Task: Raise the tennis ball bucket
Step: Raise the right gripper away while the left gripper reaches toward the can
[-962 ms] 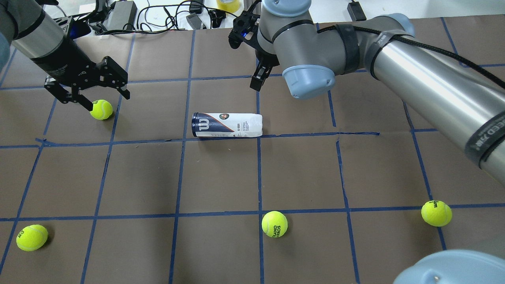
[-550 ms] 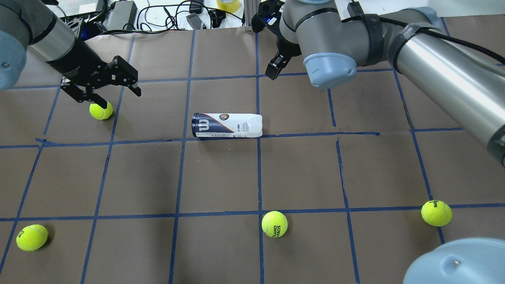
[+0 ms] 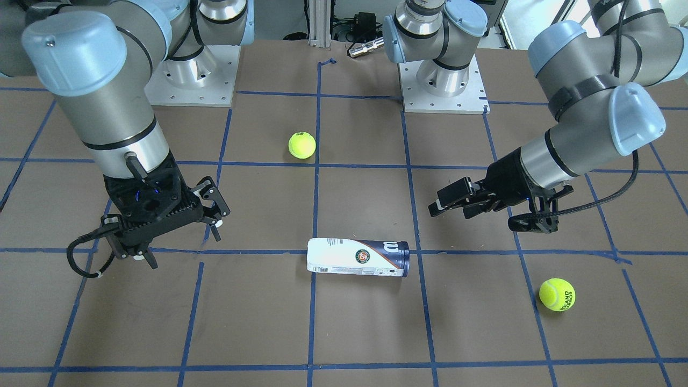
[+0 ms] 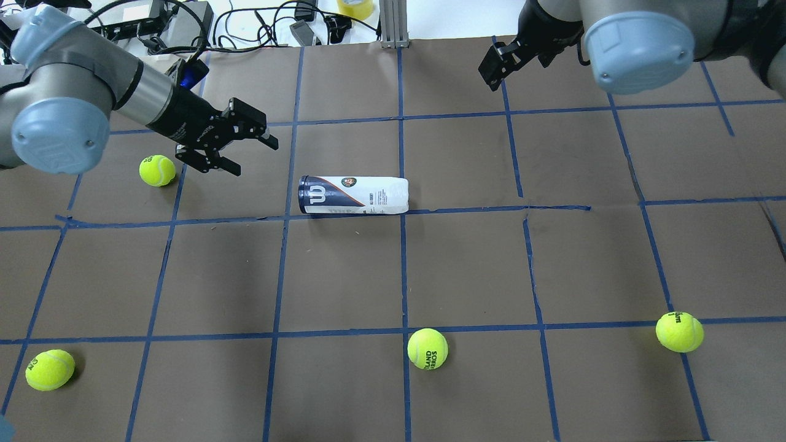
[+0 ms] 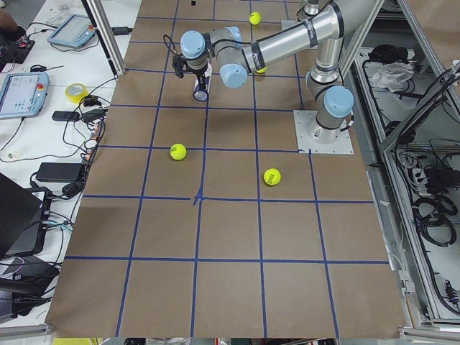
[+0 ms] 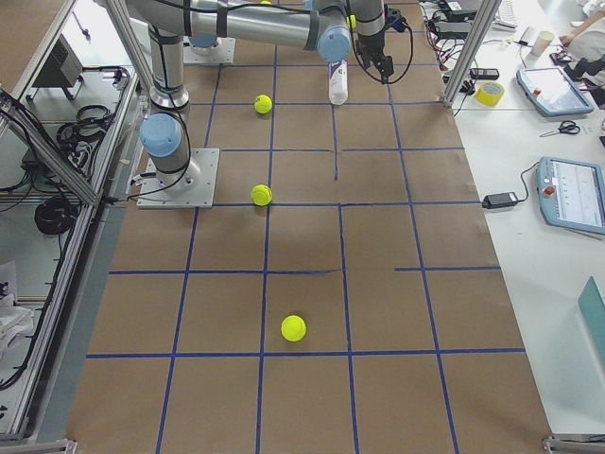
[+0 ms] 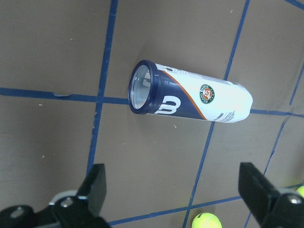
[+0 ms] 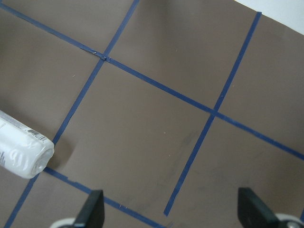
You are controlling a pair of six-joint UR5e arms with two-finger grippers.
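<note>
The left hand hangs released, its two fingers spread wide and holding nothing. It is near the navy end of the tennis ball bucket but clear of it. The left wrist view shows the whole tube lying ahead of those spread fingers, with its navy-rimmed mouth turned toward the camera.

The bucket lies on its side near the middle of the bench, just beside one of the blue tape lines and roughly parallel to it. Its navy end points to the robot's left and its white end to the robot's right. Nothing touches it.

The right hand is also released and empty. It sits well apart from the bucket, toward the far edge of the bench. Its wrist view catches only the white end of the tube in a corner.

One tennis ball rests just behind the left hand, and three more lie well away along the near side.

By this layout the task appears to be in its approach step, with the grasp not yet made and the left arm the likelier one to make it. The next move calls for bringing the spread fingers over the tube so that they straddle it across its width. The hand should then lower around the body, clench on it and raise it. Because the tube is round and lying free, an off-centre touch could set it rolling.
</note>
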